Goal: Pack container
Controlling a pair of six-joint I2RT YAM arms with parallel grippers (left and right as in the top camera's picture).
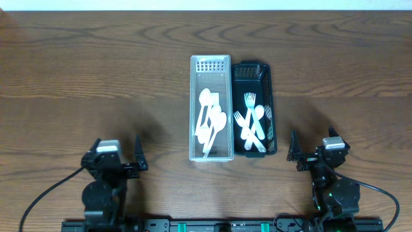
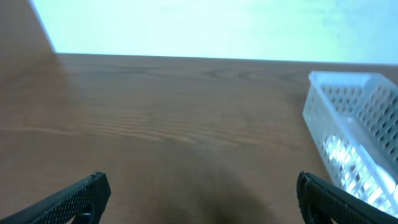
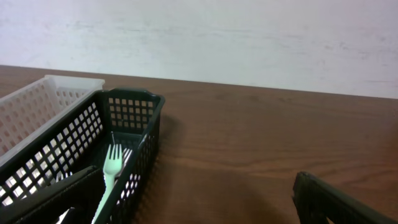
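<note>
A white slotted basket [image 1: 194,103] stands mid-table with several white plastic spoons [image 1: 210,122] in it. Touching its right side is a black slotted basket [image 1: 270,96] with several white forks [image 1: 252,122]. My left gripper [image 1: 118,156] moves open and empty at the front left, well apart from the baskets. My right gripper [image 1: 315,150] rests open and empty at the front right. The left wrist view shows the white basket [image 2: 348,137] at its right edge and the open jaws [image 2: 199,199]. The right wrist view shows the black basket [image 3: 134,134], a fork [image 3: 109,171] and the open jaws [image 3: 199,205].
The brown wooden table [image 1: 90,77] runs to a pale wall at the back. Cables [image 1: 45,193] trail from both wrists at the front edge.
</note>
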